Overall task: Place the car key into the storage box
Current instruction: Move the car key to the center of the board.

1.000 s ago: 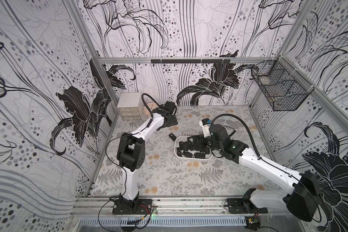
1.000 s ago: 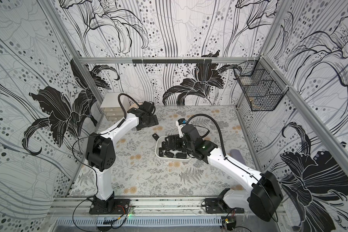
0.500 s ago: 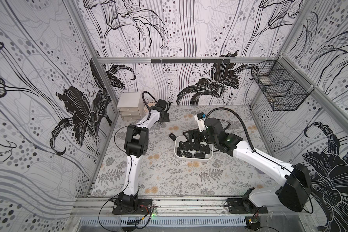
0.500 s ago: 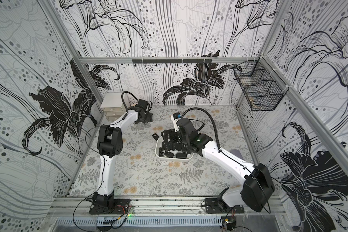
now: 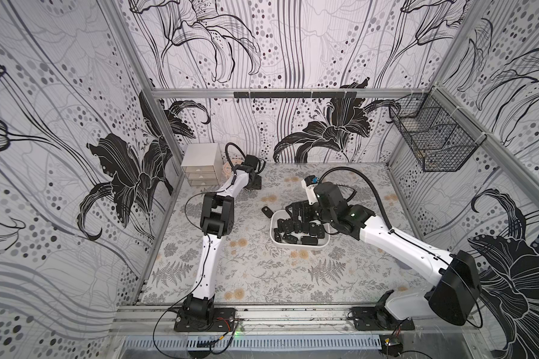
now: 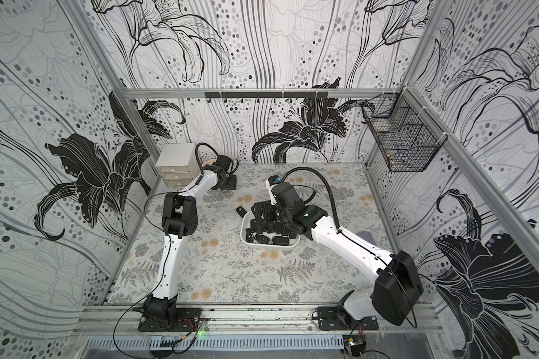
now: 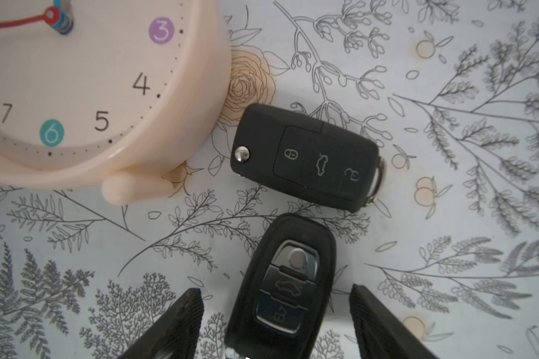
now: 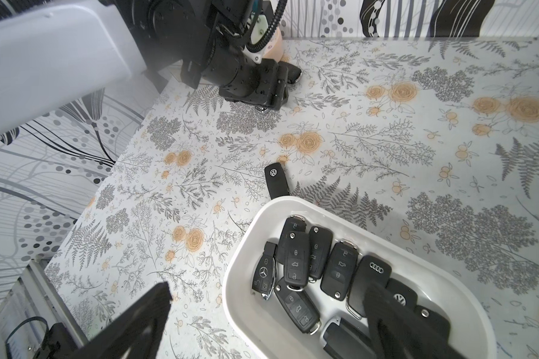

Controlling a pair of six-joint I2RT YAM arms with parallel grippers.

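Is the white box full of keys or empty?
Mostly full: many black car keys lie inside the white box, with some bare bottom showing.

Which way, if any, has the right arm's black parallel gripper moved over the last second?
Yes. The right gripper has shifted slightly toward the far side of the shallow white rectangular storage box.

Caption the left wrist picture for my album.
Left gripper straddles a car key, with another key and a clock nearby.
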